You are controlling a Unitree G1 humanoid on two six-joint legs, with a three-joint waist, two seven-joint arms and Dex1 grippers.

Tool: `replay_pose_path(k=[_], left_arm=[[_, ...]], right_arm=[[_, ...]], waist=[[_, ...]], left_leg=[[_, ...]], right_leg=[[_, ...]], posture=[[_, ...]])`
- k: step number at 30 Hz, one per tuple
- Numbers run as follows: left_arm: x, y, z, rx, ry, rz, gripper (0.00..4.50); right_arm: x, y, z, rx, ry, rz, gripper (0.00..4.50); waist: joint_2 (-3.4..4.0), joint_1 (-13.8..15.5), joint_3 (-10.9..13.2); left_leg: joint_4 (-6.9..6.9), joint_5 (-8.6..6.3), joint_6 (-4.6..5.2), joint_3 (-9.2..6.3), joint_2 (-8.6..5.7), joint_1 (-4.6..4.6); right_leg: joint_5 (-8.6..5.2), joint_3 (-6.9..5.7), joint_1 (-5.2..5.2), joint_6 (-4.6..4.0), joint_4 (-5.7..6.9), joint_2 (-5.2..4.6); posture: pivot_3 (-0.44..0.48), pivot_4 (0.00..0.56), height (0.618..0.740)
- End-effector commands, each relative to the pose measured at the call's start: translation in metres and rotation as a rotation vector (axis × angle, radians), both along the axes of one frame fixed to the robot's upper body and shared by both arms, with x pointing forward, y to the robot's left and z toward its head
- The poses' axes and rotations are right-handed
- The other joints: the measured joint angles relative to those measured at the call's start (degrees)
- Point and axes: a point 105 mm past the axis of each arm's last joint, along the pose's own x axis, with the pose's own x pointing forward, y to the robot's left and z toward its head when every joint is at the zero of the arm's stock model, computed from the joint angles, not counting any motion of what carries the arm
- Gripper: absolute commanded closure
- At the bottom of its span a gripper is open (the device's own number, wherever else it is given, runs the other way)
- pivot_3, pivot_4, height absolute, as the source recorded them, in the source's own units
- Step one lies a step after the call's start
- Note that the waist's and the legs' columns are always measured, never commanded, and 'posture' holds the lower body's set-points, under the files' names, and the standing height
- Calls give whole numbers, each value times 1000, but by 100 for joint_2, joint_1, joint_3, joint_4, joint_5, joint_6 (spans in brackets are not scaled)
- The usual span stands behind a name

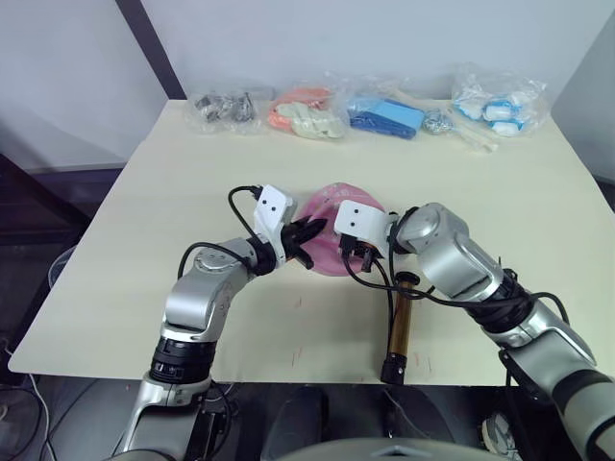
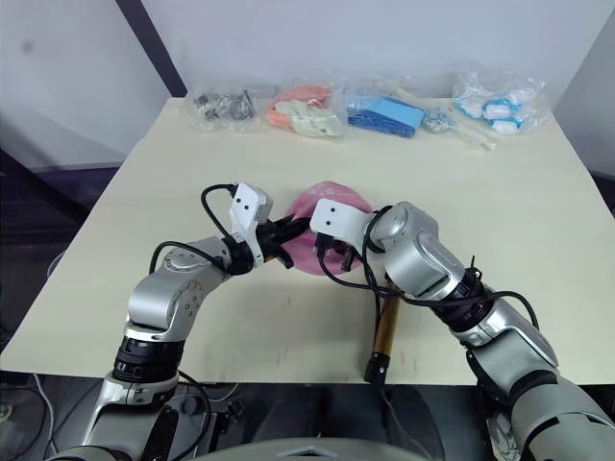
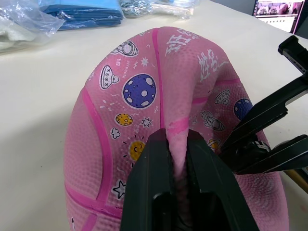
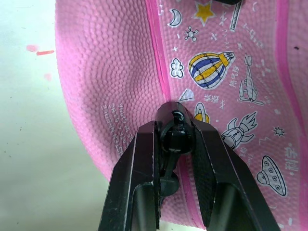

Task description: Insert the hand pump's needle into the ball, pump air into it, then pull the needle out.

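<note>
My left end effector [image 3: 175, 159] pinches a fold of the soft, half-flat ball [image 3: 159, 96] on the table [image 1: 192, 173]; my right end effector [image 4: 175, 144] is clamped on the needle's black fitting [image 4: 174, 134], pressed against the ball. If the fold slips, the ball could roll and the needle bend. The hand pump [image 1: 401, 322] lies just beside it.

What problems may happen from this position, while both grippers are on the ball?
1. The left gripper only pinches a soft fold of the ball, so the ball may slip or shift.
2. The right gripper presses the needle fitting against the ball; a tilt might bend it.
3. The hand pump lies near the table edge; the hose could drag it off.
</note>
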Motion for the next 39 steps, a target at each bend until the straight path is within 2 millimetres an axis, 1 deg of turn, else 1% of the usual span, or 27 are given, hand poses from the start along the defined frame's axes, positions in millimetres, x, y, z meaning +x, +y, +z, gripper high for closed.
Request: replay_pose_path(k=[1, 5, 11, 16, 17, 19, 20, 21, 24, 29, 31, 32, 39], left_arm=[[-8, 4, -46, 61, 176, 22, 4500], [-7, 4, -46, 63, 172, 20, 4500], [-7, 6, -44, 72, 166, 14, 4500], [-6, 6, -43, 75, 161, 11, 4500], [-6, 5, -43, 76, 160, 10, 4500], [-6, 5, -43, 76, 160, 10, 4500], [-6, 5, -43, 76, 160, 10, 4500], [-6, 6, -43, 77, 160, 10, 4500], [-7, 5, -44, 77, 161, 9, 4500], [-7, 5, -44, 76, 161, 10, 4500], [-7, 4, -43, 74, 161, 9, 4500], [-7, 4, -43, 74, 161, 8, 4500], [-5, 3, -39, 82, 136, -9, 4500]], right_arm=[[-4, -5, 7, 66, 4, -1, 4126], [-5, -8, 10, 83, -18, 4, 4126], [-11, -11, 18, 154, -34, 23, 4126], [-12, -17, 15, 165, -33, 11, 4126], [-13, -17, 14, 168, -32, 12, 3113], [-12, -18, 14, 165, -47, 9, 2286], [-11, -18, 13, 163, -56, 9, 1717], [-11, -19, 14, 162, -61, 6, 1273], [-10, -24, 17, 177, -78, -4, 1273], [-8, -36, 32, 241, -127, -33, 1273], [-10, -39, 43, 343, -147, -32, 1273], [-11, -43, 45, 363, -148, -43, 1273], [-29, -74, 50, 524, -169, -70, 1273]], waist=[[1, 6, 2], [4, 7, 7], [-3, 10, 27], [-5, 10, 36], [-6, 10, 37], [-6, 3, 41], [-5, -1, 43], [-5, -1, 42], [-5, 0, 43], [-9, -1, 46], [-12, 0, 47], [-13, 2, 49], [-19, 7, 56]], left_leg=[[0, 0, 0, -10, -3, -5], [13, 1, 1, -46, -14, -38], [17, 2, 2, -56, -22, -44], [19, 2, 2, -58, -24, -46], [19, 2, 2, -59, -24, -46], [20, 2, 2, -60, -24, -46], [22, 2, 2, -58, -24, -46], [24, 2, 2, -56, -25, -45], [25, 2, 2, -60, -24, -44], [33, 3, 3, -57, -25, -46], [37, 2, 3, -57, -24, -46], [38, 2, 3, -59, -24, -45], [42, 2, 4, -56, -24, -45]], right_leg=[[-1, -8, 0, 1, -2, -3], [-1, -34, -5, 1, -5, -6], [-3, -50, -4, 3, -5, -11], [-4, -52, -4, 5, -5, -11], [-4, -53, -3, 6, -5, -12], [-4, -53, -2, 6, -5, -12], [-4, -52, -2, 6, -4, -12], [-4, -50, -2, 6, -1, -12], [-4, -53, -2, 6, 3, -10], [-4, -50, -1, 6, 4, -10], [-4, -51, -1, 6, 8, -10], [-4, -52, 0, 6, 11, -9], [-4, -50, 3, 6, 14, -8]], posture=[[0, 150, 740], [0, 150, 740], [0, 150, 740], [0, 150, 740], [0, 150, 740], [0, 150, 740], [0, 150, 740], [0, 150, 740], [0, 150, 740], [0, 150, 740], [0, 150, 740], [0, 150, 740], [0, 150, 740]])
